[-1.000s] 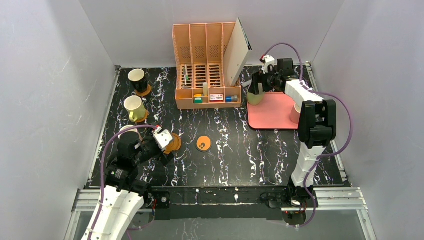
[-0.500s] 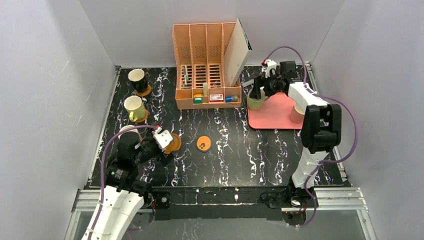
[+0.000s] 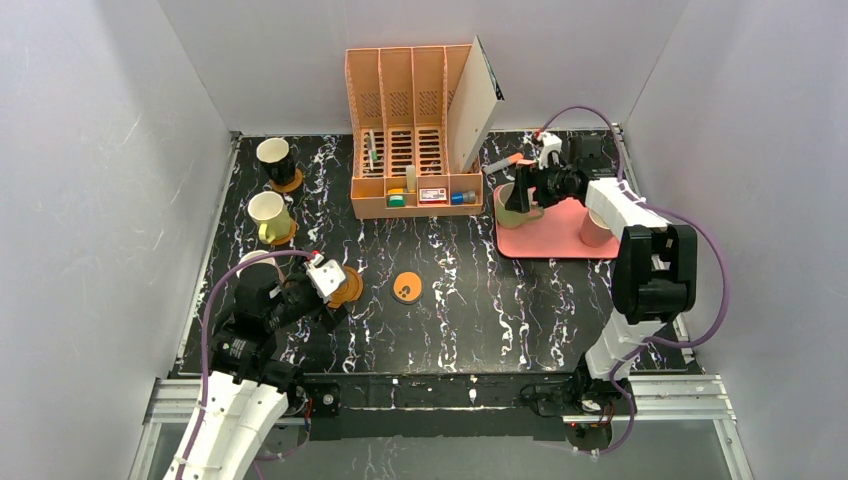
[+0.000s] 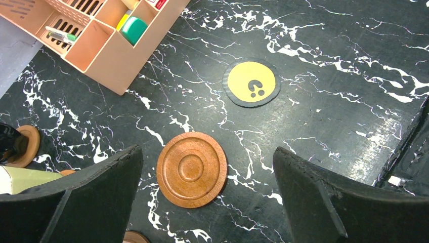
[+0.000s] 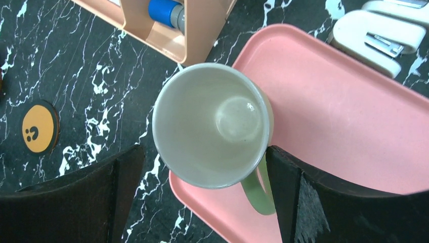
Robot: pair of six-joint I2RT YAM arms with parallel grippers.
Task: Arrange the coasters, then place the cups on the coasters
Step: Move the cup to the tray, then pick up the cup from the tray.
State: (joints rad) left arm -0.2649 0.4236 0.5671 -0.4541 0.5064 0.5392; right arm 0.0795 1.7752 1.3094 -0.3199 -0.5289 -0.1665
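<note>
My left gripper (image 4: 206, 158) hangs open over the ringed wooden coaster (image 4: 191, 169), which lies flat on the black table (image 3: 348, 288). The orange coaster with dark marks (image 3: 407, 287) lies to its right (image 4: 251, 83). The black cup (image 3: 274, 155) and the yellow cup (image 3: 268, 214) each stand on a coaster at the left. The left arm mostly hides the white cup (image 3: 252, 259). My right gripper (image 5: 205, 157) is open and straddles the olive green cup (image 5: 212, 124), which stands on the pink tray's corner (image 3: 514, 199). Its right finger (image 5: 324, 197) is beside the rim and handle. The pink cup (image 3: 597, 228) stands on the tray.
A peach desk organizer (image 3: 415, 130) with small items stands at the back centre, and its corner shows close to the green cup (image 5: 195, 30). The pink tray (image 3: 545, 232) lies at the right. A white stapler (image 5: 377, 30) lies behind the tray. Grey walls enclose the table.
The right arm has swung right and brought its open gripper down around the olive green cup. The left arm and the coasters have not moved.
</note>
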